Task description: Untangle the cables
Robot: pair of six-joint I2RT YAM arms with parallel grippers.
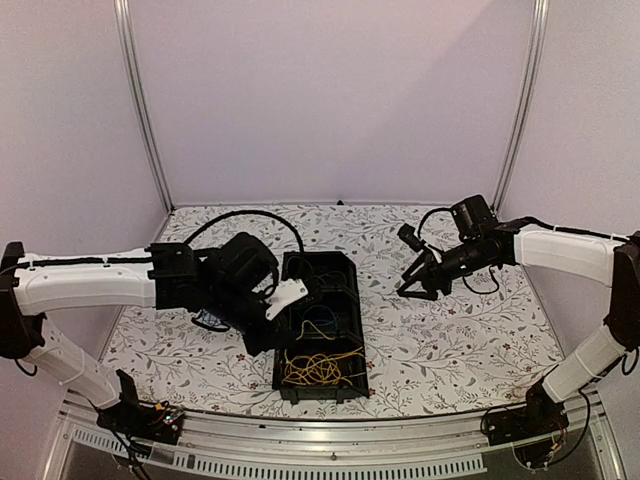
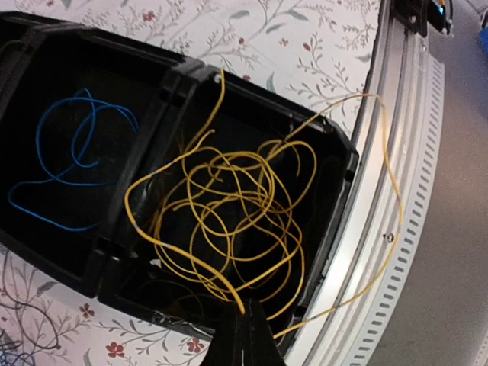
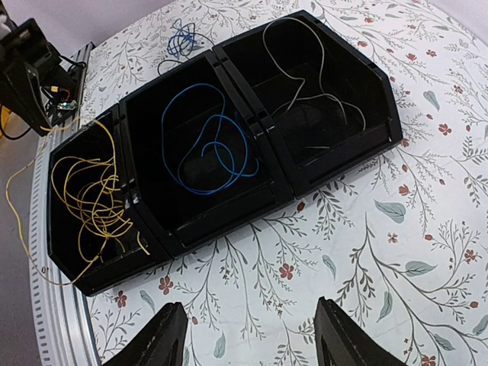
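Note:
A black three-compartment tray (image 1: 345,262) (image 3: 305,179) lies in the middle of the table. Its near compartment holds a tangle of yellow cables (image 1: 320,368) (image 2: 229,198) (image 3: 88,194). A blue cable (image 2: 76,145) (image 3: 210,145) lies in the middle compartment and a thin grey one (image 3: 305,69) in the far compartment. My left gripper (image 2: 245,306) (image 1: 262,340) hangs at the tray's left side, shut on a yellow cable partway along its length. One yellow strand (image 2: 393,191) loops out over the tray's rim. My right gripper (image 3: 252,335) (image 1: 408,290) stands open above the tablecloth, right of the tray, holding nothing.
A small bunch of blue wire (image 3: 181,36) (image 1: 210,322) lies on the flowered cloth left of the tray, under the left arm. The aluminium rail (image 2: 412,229) runs along the table's near edge, close to the tray's end. White walls enclose the table.

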